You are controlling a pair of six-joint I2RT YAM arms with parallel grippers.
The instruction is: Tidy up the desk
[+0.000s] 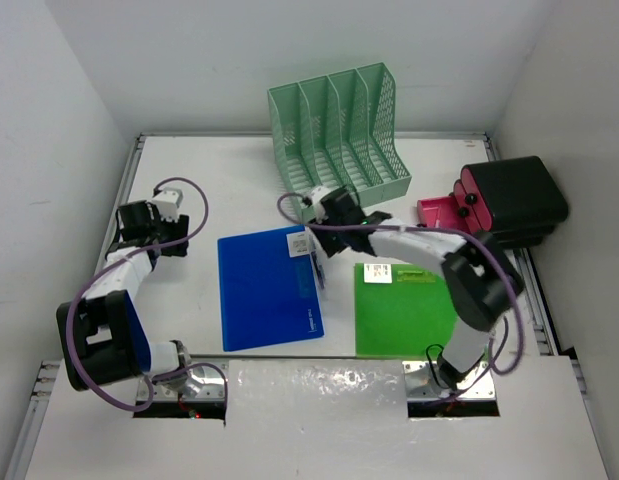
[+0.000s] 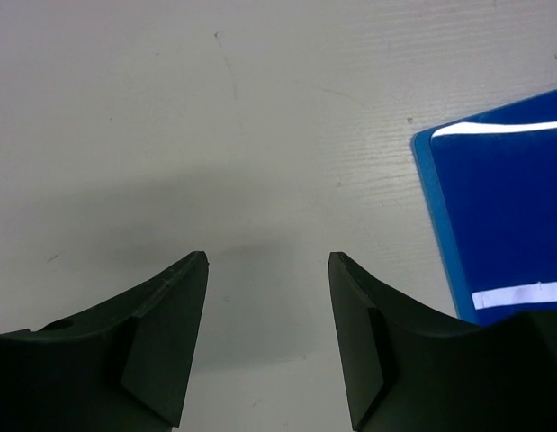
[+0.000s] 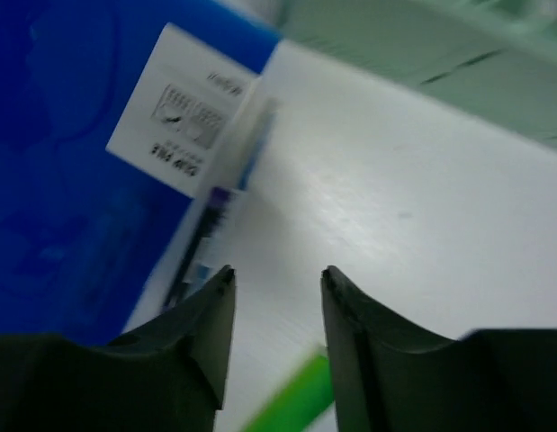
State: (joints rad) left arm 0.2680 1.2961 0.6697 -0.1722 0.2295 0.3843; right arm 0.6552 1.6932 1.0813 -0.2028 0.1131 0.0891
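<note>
One blue folder (image 1: 264, 295), one green folder (image 1: 404, 320), one mint rack (image 1: 339, 130), flat white bench (image 1: 239, 190) with thin metal rails, left jaws and right jaws apart, empty

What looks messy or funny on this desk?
The blue folder and the green folder lie flat on the desk, while the mint-green rack behind them shows no folders in its slots. The blue folder sits a little crooked. Nothing looks spilled or broken.
</note>
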